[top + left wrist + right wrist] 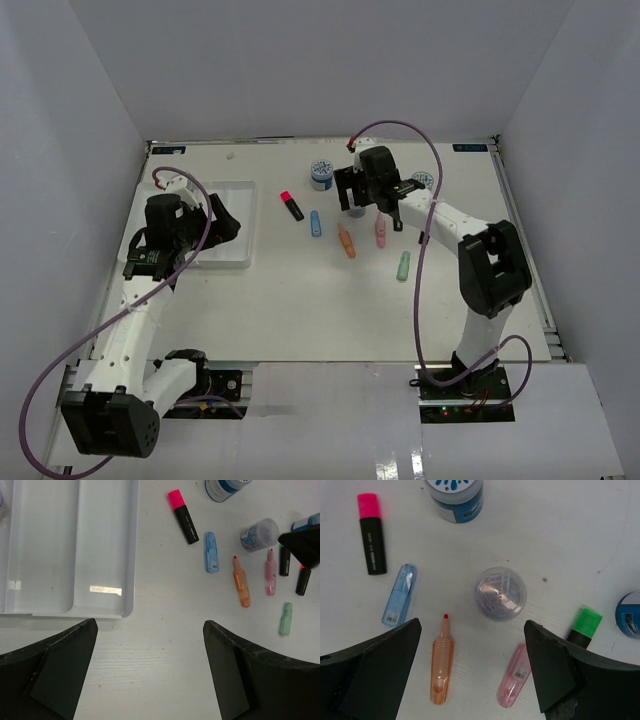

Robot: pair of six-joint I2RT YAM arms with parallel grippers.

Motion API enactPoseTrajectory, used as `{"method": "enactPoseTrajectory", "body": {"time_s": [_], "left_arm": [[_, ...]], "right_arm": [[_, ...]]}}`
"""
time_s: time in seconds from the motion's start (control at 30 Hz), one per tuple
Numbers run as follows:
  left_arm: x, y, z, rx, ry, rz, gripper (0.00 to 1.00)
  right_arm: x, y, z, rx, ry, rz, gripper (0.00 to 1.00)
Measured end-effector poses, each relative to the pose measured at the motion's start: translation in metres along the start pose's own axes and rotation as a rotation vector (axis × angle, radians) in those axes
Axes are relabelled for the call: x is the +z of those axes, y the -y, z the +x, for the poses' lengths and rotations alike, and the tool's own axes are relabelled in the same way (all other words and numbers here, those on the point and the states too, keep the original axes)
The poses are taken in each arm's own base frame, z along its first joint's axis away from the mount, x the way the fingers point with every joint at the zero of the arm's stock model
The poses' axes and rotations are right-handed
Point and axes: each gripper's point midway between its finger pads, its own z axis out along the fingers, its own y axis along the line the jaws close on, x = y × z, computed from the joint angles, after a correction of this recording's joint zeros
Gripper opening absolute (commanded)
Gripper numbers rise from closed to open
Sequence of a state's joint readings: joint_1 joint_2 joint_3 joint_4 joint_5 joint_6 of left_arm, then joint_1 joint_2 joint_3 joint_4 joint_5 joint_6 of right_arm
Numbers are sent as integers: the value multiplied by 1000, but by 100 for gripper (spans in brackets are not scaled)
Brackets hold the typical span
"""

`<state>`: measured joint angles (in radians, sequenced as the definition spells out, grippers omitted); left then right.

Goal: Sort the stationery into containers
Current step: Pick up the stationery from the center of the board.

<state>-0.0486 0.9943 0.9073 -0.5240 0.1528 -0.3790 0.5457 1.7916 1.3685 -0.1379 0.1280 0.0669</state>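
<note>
We see a white worktop boxed in on three sides by plain white panels: back wall, left wall, right wall. The wrist views show faint wood grain in the worktop surface. A metal rail runs along its right edge. There's a small blue label at each far corner. The near strip is glossy and catches glare. Light is even and diffuse, shadows soft.

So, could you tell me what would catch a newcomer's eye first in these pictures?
The pink-capped highlighter, lying far centre, is the brightest spot. Next comes the right pincer, hanging open directly over the clear jar just right of that highlighter. The white tray at the far left stands out by its size.
</note>
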Motion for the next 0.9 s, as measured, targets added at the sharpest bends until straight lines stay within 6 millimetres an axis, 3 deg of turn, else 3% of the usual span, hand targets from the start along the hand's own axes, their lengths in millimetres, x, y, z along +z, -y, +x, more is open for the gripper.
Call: {"method": "enactPoseTrajectory", "body": {"time_s": [0.2,0.4,0.5,0.53,0.73,0.9], "left_arm": [[-13,11,9,53,18,46,98],[-10,11,19,64,-14,44,98],[-10,12,20,69,-17,46,98],[-10,12,21,70,-17,46,98],[-9,12,23,74,-23,46,98],[-9,11,27,72,-32,43,98]], "right_arm": [[54,20,14,12,-61,68,90],[79,30,34,10,-108,108,91],[84,32,40,5,-123,118,100],[85,32,42,2,-126,119,97],[86,31,42,-20,-124,105,62],[83,25,43,-32,-115,65,50]]}}
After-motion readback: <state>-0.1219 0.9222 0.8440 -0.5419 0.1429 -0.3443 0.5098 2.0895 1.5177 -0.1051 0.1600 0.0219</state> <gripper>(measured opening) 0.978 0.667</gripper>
